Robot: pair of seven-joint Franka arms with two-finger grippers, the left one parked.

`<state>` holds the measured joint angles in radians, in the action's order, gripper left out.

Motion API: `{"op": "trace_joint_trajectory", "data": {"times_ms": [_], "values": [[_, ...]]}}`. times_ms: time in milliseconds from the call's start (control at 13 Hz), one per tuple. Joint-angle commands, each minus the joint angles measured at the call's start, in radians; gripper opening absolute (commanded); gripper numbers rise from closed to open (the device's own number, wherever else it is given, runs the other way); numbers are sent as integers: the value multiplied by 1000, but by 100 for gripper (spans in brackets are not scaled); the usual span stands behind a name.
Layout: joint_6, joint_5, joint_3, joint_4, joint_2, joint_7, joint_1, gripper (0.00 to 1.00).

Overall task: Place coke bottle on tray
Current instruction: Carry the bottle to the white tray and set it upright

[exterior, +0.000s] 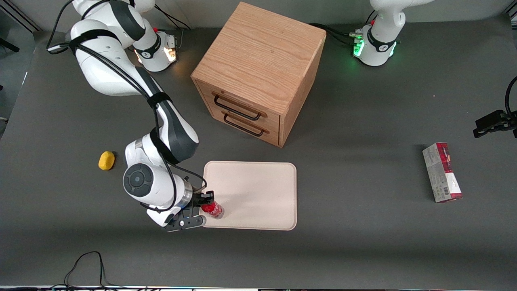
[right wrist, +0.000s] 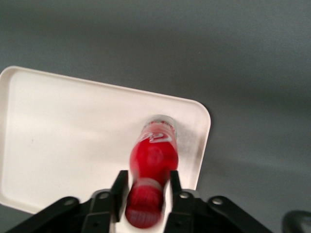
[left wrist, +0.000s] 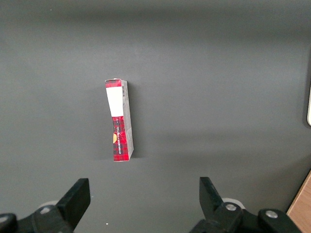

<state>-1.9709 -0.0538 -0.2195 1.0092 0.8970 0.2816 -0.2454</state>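
The gripper (exterior: 207, 201) is letting go of the coke bottle (exterior: 213, 209) at its capped neck, over the tray (exterior: 258, 194) near one corner. The bottle looks light, rigid and smooth, so it could slip or swing; the neck seems a sound hold.

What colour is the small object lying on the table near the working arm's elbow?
Yellow: the small object, clearest in the front view; the gripper is letting go of the coke bottle.
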Motion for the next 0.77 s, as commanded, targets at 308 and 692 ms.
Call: {"op": "trace_joint_trajectory", "data": {"times_ms": [308,692], "values": [[0,-14,-8,17,-142,53,6,100],[164,0,90,303,-474,-16,93,100]]}}
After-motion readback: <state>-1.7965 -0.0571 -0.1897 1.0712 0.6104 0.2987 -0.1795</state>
